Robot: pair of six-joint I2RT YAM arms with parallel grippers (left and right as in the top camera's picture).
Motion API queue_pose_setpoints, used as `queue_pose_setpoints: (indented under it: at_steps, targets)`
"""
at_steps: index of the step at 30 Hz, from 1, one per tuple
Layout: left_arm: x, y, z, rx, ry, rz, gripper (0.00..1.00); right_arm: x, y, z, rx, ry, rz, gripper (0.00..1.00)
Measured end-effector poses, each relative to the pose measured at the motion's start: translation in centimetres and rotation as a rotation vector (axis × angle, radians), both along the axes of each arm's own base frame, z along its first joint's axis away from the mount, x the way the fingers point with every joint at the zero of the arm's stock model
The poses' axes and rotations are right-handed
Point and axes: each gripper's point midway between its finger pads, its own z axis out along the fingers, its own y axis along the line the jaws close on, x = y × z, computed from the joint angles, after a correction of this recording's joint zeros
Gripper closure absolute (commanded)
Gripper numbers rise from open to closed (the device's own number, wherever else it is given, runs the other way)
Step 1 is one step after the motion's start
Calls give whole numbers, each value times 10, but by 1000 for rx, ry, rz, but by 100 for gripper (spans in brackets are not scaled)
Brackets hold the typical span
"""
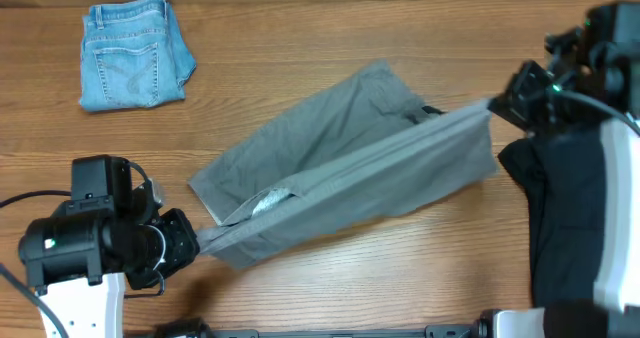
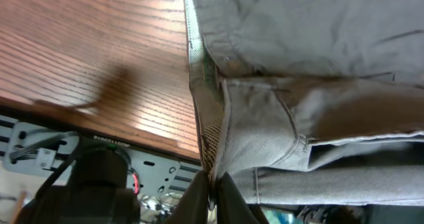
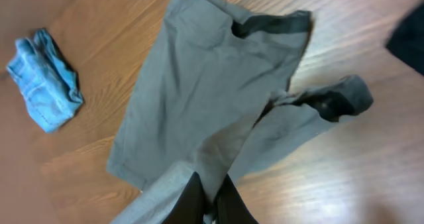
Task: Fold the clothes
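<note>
My left fingers [image 2: 193, 199] are clamped on one end of the waistband of the grey shorts [image 1: 350, 168] and my right fingers [image 3: 187, 203] on the hem of one leg, so I hold the side stretched between them. The other leg trails on the counter [image 1: 400, 278]. Denim shorts [image 1: 135, 53] lie at the far left corner, and a black garment [image 1: 555, 208] lies by my right arm

The cotton shorts [image 1: 350, 168] lay slantwise across the middle of the table [image 1: 300, 38], strung between the left gripper [image 1: 195, 240] at near left and the right gripper [image 1: 492, 103] at far right. The denim shorts [image 1: 135, 53] lay far left, well apart; another garment [image 1: 555, 208] lay at the right edge.
</note>
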Motion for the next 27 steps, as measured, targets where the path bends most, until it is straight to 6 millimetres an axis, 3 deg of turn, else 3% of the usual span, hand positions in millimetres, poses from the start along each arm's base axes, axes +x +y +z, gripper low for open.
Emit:
queue_pose_setpoints:
  at_steps: [5,10,11,13,15,17,22,27]
  targets:
    - [1,29,-19,147,43,81,85,48,-22,-42,-80,20,-31,96]
    - [24,44,-21,211,-8,145,87,83,-17,-73,-76,13,-8,96]
    - [29,46,-22,217,-15,153,84,88,-14,-79,-72,13,0,96]
    - [38,47,-25,211,-21,163,61,93,-9,-86,-65,19,13,96]
    - [46,43,-27,184,-29,155,42,95,-7,-88,-61,22,19,96]
    - [57,36,-30,152,-47,115,36,95,-6,-88,-58,19,22,96]
    - [88,11,-53,70,-104,10,34,94,-5,-88,-54,24,23,96]
    - [121,-25,-96,-25,-140,-113,28,93,-5,-88,-52,28,24,96]
